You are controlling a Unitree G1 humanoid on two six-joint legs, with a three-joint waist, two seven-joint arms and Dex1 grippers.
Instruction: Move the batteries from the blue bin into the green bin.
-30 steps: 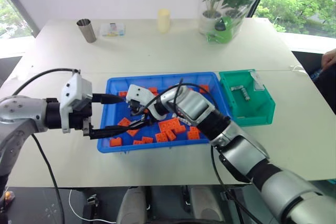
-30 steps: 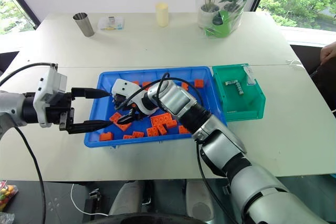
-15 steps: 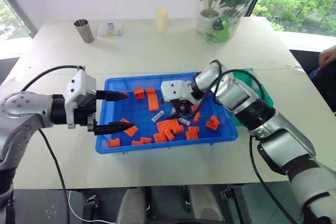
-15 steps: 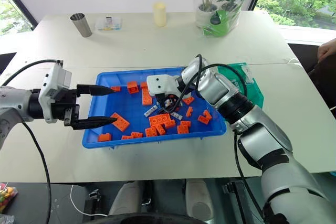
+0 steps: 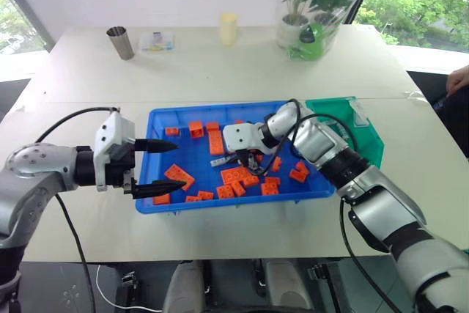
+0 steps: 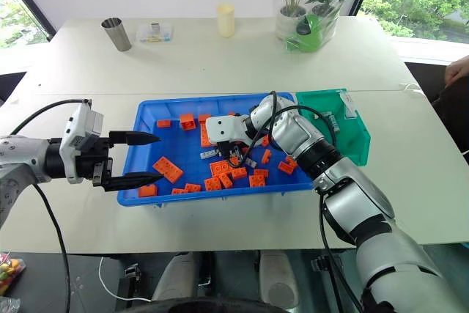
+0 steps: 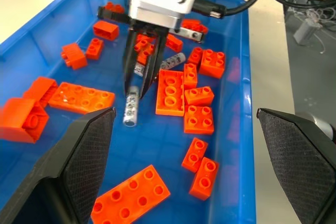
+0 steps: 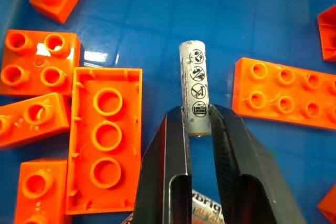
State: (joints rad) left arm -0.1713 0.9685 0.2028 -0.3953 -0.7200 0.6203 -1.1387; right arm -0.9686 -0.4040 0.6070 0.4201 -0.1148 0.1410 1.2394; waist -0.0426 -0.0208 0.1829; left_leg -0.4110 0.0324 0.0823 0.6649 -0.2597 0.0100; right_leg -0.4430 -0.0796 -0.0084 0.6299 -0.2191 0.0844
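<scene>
The right gripper [image 8: 197, 129] is down inside the blue bin [image 5: 157, 119], its 2 black fingers [image 8: 176, 150] clamped on one end of a battery [image 8: 193, 85] that lies flat on the blue floor. Orange bricks [image 8: 107, 140] crowd it on both sides: a long brick just beside one finger, another flat brick [image 8: 289, 98] near the other, so the battery sits in a narrow lane between them. A second battery [image 7: 173, 60] lies behind the gripper among the bricks (partly hidden by the fingers in the left wrist view). The left gripper [image 5: 163, 168] hovers at the bin's left end, jaws wide apart and holding nothing, both fingers reaching in over the rim.

The green bin [image 6: 352, 133] stands touching the blue bin's right end; the right forearm crosses in front of it, and I think a small grey thing lies inside, though it is too hidden to be sure. Further back on the table are a metal cup [image 5: 121, 42], a pale candle [image 5: 229, 28] and a potted plant [image 5: 308, 5].

Against 1 second ago, the right gripper has shifted rightward from the bin's left-centre to its middle, and its jaws have gone from spread to shut on the battery. The left gripper has barely moved.
</scene>
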